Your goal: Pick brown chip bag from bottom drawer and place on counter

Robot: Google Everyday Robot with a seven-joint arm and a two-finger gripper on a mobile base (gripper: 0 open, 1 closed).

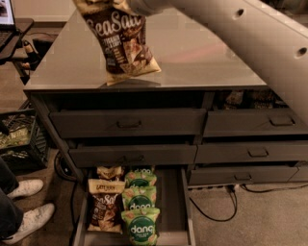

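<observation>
Camera view shows the gripper (122, 4) at the 12 o'clock edge of the scene, on the end of the pale arm (250, 33), which runs in from about 2 o'clock. The brown chip bag (120, 43) sits directly at 6 to 7 o'clock of the gripper. Its cream top band meets the gripper at the upper edge, and its body is tilted so that the lower corner points toward 4 o'clock. The gripper is clamped on the bag's top. The bag is over the near-left part of the counter (202, 57), its bottom edge close to the glossy surface just behind the front lip; whether it touches is unclear. At 6 o'clock of the bag the bottom drawer (185, 206) stands pulled out. It holds a second brown bag (106, 206) on its 9 o'clock side and a row of green dang bags (140, 211) just beside it at 3 o'clock. A black crate (19, 139) and a pair of white shoes (29, 202) are at 8 o'clock of the cabinet.
</observation>
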